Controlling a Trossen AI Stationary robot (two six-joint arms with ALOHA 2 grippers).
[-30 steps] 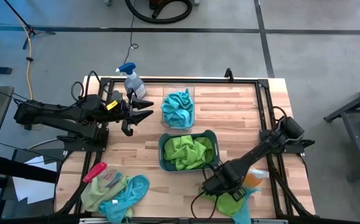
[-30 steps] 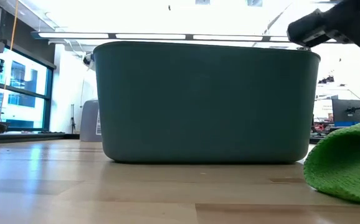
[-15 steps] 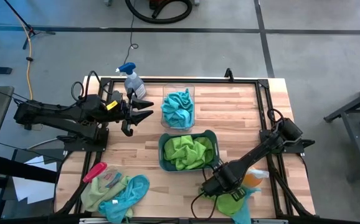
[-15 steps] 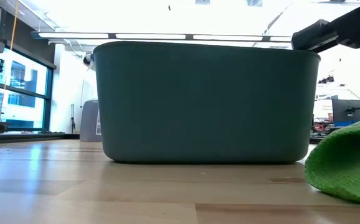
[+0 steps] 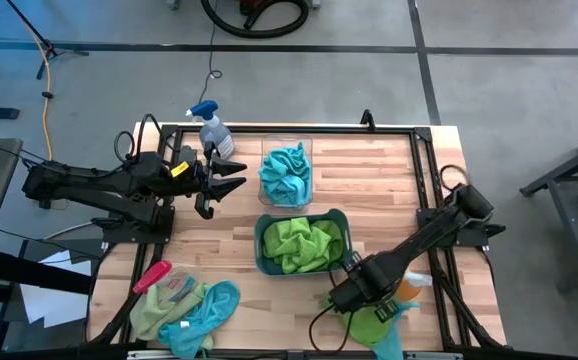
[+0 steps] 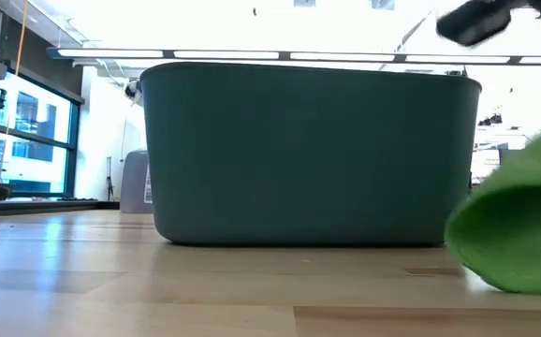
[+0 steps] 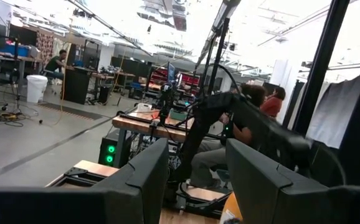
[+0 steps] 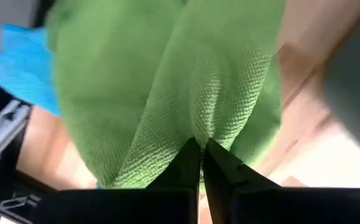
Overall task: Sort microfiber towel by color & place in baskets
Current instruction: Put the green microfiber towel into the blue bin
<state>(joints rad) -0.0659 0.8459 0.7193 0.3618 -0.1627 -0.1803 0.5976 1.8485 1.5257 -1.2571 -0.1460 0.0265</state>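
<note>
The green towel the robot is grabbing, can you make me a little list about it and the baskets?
right gripper: shut on the green towel, near the table's front edge
left gripper: open, empty, waiting beside the spray bottle
dark teal basket: holds green towels
clear basket: holds blue towels
unsorted pile: green and blue towels by the pink-headed spray bottle

Lime green towels fill the dark teal bin, turquoise towels fill the clear bin, and the spray head is pink.
</note>
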